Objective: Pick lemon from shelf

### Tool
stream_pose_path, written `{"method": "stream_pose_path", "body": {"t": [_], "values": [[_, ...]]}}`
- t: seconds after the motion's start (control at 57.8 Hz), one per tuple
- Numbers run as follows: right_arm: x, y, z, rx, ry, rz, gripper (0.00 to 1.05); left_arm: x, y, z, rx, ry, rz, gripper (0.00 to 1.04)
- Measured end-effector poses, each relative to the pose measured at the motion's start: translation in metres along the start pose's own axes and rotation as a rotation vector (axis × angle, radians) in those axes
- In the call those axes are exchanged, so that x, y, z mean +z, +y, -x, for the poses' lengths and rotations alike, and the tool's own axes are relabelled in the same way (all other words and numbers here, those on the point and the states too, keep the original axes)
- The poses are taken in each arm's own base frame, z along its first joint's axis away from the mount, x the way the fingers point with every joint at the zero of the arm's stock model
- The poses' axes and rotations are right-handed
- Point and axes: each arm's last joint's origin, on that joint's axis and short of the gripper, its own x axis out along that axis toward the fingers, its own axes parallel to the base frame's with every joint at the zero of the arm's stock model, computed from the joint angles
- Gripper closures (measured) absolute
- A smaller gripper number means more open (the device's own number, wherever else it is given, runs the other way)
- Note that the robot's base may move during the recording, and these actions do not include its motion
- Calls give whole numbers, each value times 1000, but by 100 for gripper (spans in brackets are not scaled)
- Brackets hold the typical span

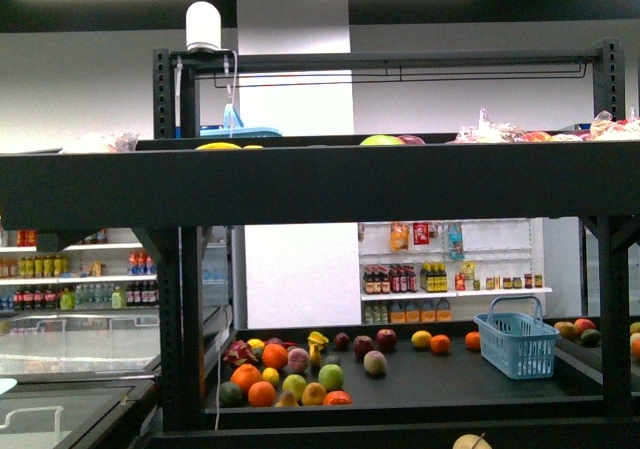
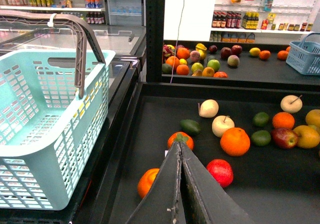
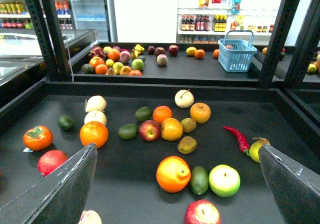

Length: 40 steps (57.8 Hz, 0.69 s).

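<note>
Both grippers idle above the shelf [image 3: 150,194] deck

Left gripper [image 2: 180,154] pinched closed, empty; right gripper [image 3: 175,184] spread wide (nothing held). No fruit near the red chili [image 3: 235,136] is surely a lemon.

The shelf [image 1: 300,184] looks like matt black metal, its uprights punched with holes and its deck [image 3: 150,184] a smooth, dull black surface that gives back almost no light. The turquoise basket [image 2: 47,134] is moulded plastic lattice with a soft sheen and a grey plastic handle, and the small blue basket [image 3: 237,54] shows the same slotted plastic. The left claw [image 2: 181,184] has matt dark fingers with scuffed, pale-worn edges, while the fruit skins, such as the orange [image 3: 173,174], look glossy.
</note>
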Motion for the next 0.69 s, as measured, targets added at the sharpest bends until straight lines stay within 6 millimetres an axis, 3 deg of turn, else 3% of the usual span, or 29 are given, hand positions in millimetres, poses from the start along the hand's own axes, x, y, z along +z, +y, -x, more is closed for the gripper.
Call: {"method": "stream_pose_path", "body": {"t": [0.536, 0.692], "values": [[0, 0, 0, 0, 0, 0, 7, -27, 0, 0, 1, -6, 0, 102], [0, 0, 0, 0, 0, 0, 7, -28, 0, 1, 1, -10, 0, 102]]}}
